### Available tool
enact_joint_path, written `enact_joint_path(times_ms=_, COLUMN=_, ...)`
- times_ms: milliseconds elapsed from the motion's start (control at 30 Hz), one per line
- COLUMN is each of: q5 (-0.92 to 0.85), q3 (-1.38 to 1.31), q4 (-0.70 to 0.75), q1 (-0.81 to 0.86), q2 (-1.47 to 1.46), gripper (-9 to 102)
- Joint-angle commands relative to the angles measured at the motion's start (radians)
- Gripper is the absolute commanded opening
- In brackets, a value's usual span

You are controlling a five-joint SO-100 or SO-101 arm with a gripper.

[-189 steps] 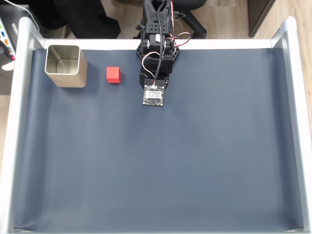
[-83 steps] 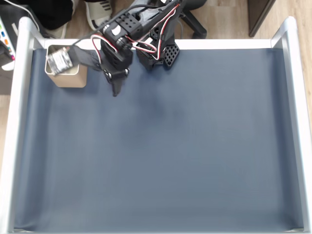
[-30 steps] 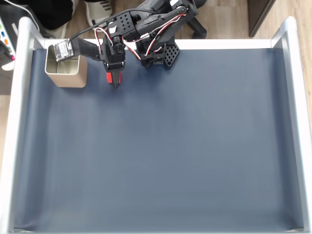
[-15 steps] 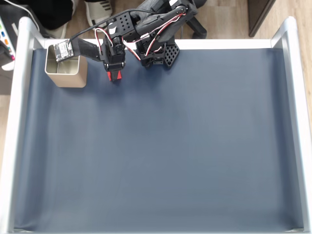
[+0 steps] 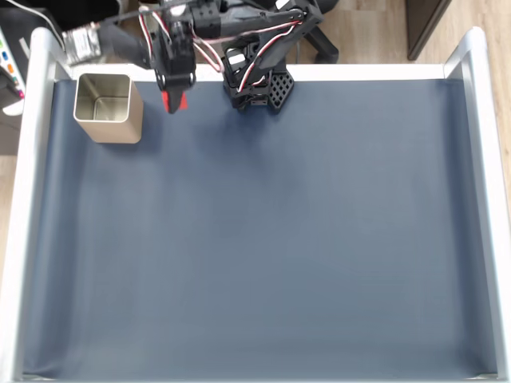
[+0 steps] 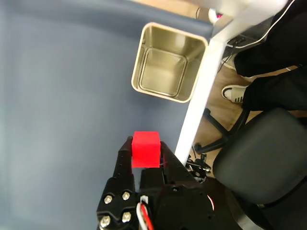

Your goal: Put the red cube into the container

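Your pincer [image 6: 145,154] is pinching the red cube [image 6: 145,149] above the surface [image 5: 263,239], so carry it over the container [image 6: 168,63], then spread.

End effector [image 6: 145,155] raised off surface, 2 fingers clamped.

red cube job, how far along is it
Done: the gripper is shut on the red cube and, in the wrist view, the cube looks lifted off the blue mat. In hand: carrying it; in the fixed view the cube sits beside the container, not over it. Left: move above the container, which looks empty, and release.
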Motion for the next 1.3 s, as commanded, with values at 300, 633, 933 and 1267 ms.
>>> enact_joint_path(times_ms=300, q5=-0.032, q3=-0.52, q4=0.034, q1=0.115, q2=-0.29, gripper=0)
enact_joint_path(times_ms=633, q5=0.015, q3=-0.479, q4=-0.196, q1=0.132, q2=-0.453, gripper=0)
enact_joint_path(times_ms=933, q5=0.02, q3=-0.368, q4=-0.368, q1=0.132, q2=-0.515, gripper=0)
enact_joint_path(times_ms=1267, q5=0.035, q3=-0.17, q4=-0.604, q1=0.143, q2=-0.549, gripper=0)
